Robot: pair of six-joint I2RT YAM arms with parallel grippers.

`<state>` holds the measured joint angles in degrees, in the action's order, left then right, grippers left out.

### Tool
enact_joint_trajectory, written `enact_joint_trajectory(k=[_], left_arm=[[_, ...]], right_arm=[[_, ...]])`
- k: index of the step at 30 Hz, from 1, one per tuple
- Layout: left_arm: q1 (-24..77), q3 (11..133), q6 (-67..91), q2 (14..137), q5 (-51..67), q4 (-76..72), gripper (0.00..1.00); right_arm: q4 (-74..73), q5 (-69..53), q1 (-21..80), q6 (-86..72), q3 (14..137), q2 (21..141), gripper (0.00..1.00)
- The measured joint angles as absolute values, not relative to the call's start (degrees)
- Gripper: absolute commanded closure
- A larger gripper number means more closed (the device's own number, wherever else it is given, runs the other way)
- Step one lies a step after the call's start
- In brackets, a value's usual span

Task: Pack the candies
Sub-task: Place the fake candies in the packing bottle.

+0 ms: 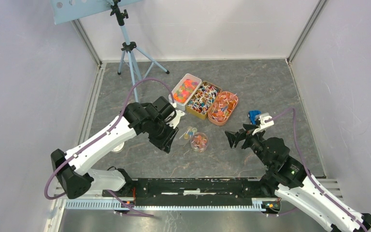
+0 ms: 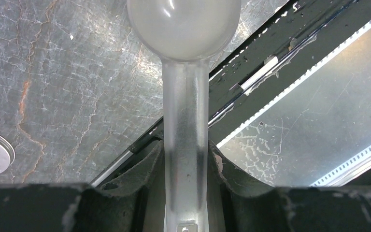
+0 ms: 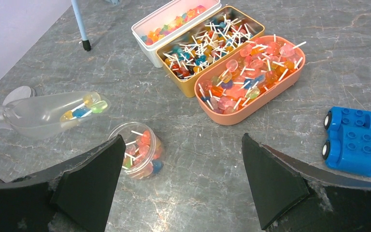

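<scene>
The left gripper (image 1: 173,140) clamped shut, the right gripper (image 1: 235,136) wide open

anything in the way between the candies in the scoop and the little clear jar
Nothing visible. The scoop, held in the left gripper, carries a few candies just beside the clear jar, with only bare table between them; the jar looks uncovered.

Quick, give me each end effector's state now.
Left end effector: closed on the scoop handle.
Right end effector: open, holding nothing.
</scene>
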<state>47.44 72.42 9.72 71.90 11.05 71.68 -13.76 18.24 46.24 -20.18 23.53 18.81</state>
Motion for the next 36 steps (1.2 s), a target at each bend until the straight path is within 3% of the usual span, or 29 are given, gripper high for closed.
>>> enact_joint_trajectory(k=[36], left_arm=[[54.0, 79.5, 9.8, 84.9, 10.6, 79.6, 0.98]], right_arm=[[-14.0, 20.0, 46.2, -19.7, 22.6, 14.9, 0.02]])
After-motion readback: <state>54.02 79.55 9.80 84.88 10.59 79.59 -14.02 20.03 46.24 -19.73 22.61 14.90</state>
